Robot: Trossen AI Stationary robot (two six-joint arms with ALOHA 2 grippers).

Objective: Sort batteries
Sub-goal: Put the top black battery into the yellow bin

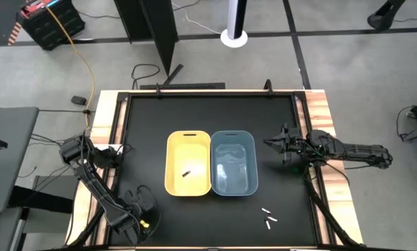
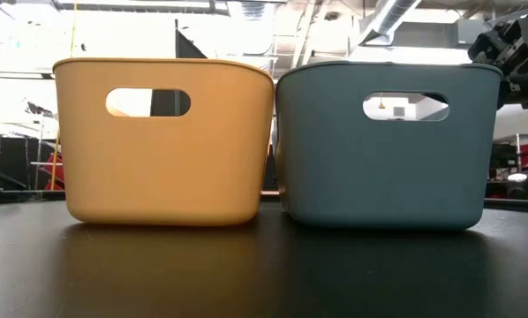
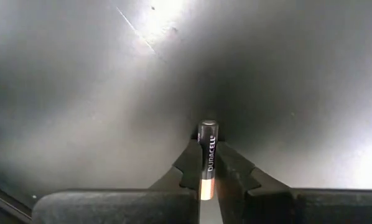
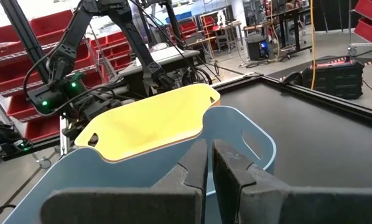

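My left gripper (image 1: 140, 201) is over the table's near left part, left of the yellow bin (image 1: 188, 164), and is shut on a dark battery with a copper end (image 3: 208, 149). Another dark battery (image 1: 186, 172) lies on the yellow bin's floor. A few white batteries (image 1: 268, 217) lie on the table mat near the blue bin's (image 1: 233, 162) near right corner. My right gripper (image 4: 208, 163) hovers shut and holding nothing just right of the blue bin, pointing at it; it also shows in the low view (image 2: 516, 44). My left gripper pinches the dark battery between its two fingers (image 3: 187, 163), which lie along its length. The black end (image 3: 208, 129) sticks out past the fingertips and the copper end (image 3: 206, 186) sits farther back between them. Whether the battery touches the mat, I cannot tell.
The two bins stand side by side, touching, at the middle of the black mat (image 1: 146, 125). A raised frame and wooden rim (image 1: 320, 111) border the table. Bare mat lies to the left, right and far side of the bins.
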